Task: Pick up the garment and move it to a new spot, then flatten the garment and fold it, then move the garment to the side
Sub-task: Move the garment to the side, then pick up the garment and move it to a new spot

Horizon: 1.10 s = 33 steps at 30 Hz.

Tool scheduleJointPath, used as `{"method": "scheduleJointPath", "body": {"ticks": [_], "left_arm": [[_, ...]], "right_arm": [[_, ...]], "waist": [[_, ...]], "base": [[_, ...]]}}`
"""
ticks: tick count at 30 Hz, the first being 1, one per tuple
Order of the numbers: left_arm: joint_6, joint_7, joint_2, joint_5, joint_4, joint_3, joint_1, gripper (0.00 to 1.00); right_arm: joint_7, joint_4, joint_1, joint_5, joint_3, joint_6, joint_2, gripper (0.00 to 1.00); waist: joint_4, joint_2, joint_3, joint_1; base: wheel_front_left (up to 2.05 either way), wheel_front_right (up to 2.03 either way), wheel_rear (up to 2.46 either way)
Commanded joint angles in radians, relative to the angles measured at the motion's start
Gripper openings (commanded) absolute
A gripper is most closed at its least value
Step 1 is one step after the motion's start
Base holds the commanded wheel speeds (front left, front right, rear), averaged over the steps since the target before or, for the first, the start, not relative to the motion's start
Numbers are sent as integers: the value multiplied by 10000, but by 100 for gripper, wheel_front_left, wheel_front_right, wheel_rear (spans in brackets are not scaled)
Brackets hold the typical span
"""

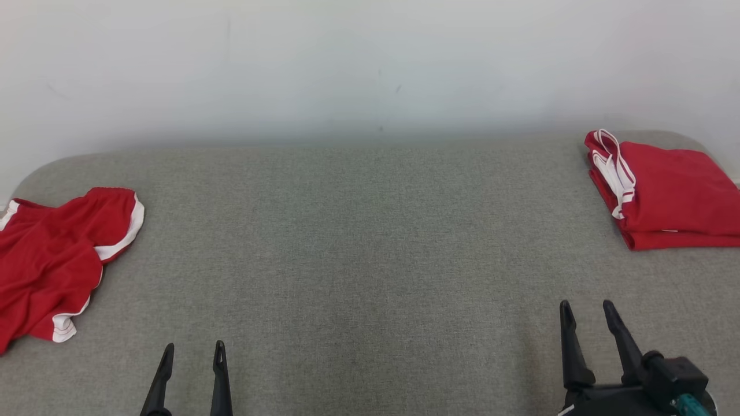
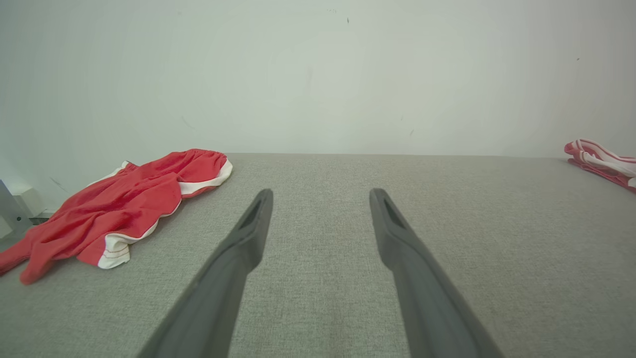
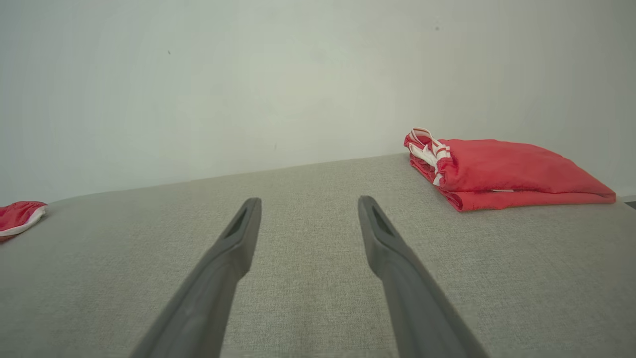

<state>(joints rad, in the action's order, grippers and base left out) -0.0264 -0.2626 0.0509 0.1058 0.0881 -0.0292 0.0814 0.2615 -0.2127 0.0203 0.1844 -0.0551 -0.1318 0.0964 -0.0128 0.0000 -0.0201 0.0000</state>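
A crumpled red garment with white trim (image 1: 55, 260) lies at the left edge of the grey table (image 1: 358, 242); the left wrist view has the garment (image 2: 119, 214) at its left. At the back right sits a neatly folded red garment stack (image 1: 665, 190), which the right wrist view shows as a folded stack (image 3: 497, 171). My left gripper (image 1: 193, 352) hovers open near the front edge, right of the crumpled garment and apart from it. Low at the front right, my right gripper (image 1: 587, 309) is open with nothing between its fingers, well short of the folded stack.
A pale wall (image 1: 370, 63) rises directly behind the table. The table's rounded back corners show at the left (image 1: 34, 173) and right. A wide stretch of grey cloth lies between the two garments.
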Motion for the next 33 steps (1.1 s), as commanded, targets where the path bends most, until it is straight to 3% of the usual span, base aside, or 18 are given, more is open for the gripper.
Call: {"method": "scheduleJointPath", "body": {"ticks": [1,33], "left_arm": [[6,-31,-10,-103,85,-25,43,100],[284,-31,-11,-108,994,-288,-136,100]], "right_arm": [[47,58,-204,-96,-9,26,-104,100],[46,-399,-810,-180,319,26,-476,100]], "waist": [[-40,0,33,0],[-269,0,42,0]], "base": [[0,0,0],[0,0,0]]}}
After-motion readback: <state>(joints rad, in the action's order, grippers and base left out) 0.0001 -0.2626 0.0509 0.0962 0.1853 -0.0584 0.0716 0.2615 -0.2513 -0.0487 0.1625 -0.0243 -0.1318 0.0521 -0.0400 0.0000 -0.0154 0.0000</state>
